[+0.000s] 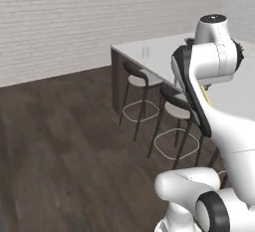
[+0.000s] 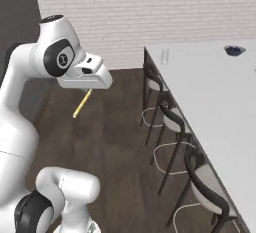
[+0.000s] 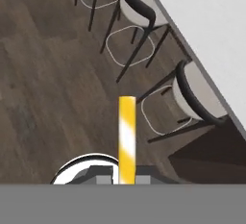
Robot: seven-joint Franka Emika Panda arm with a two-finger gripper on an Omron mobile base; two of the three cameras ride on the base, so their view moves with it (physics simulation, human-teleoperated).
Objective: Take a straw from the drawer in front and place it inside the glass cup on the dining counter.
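dark wood floor and a pale brick wall behind, with the dining counter [image 2: 215, 97] running along the right and a row of stools [image 2: 172, 119] tucked under its edge. the gripper [image 3: 126, 180] is clamped on the straw [image 2: 82, 103], which hangs slanted out over the floor, well apart from the counter. so i'd say the carry step is in hand - next move calls for getting across to the glass cup [image 2: 164, 55] at the far near-left corner of the top and lining the straw up over its rim. right base view shows the cup plus a bowl [image 2: 234, 50] further right; the hand view looks straight down the straw to floor and stools; left base view has the arm hiding most of the straw.
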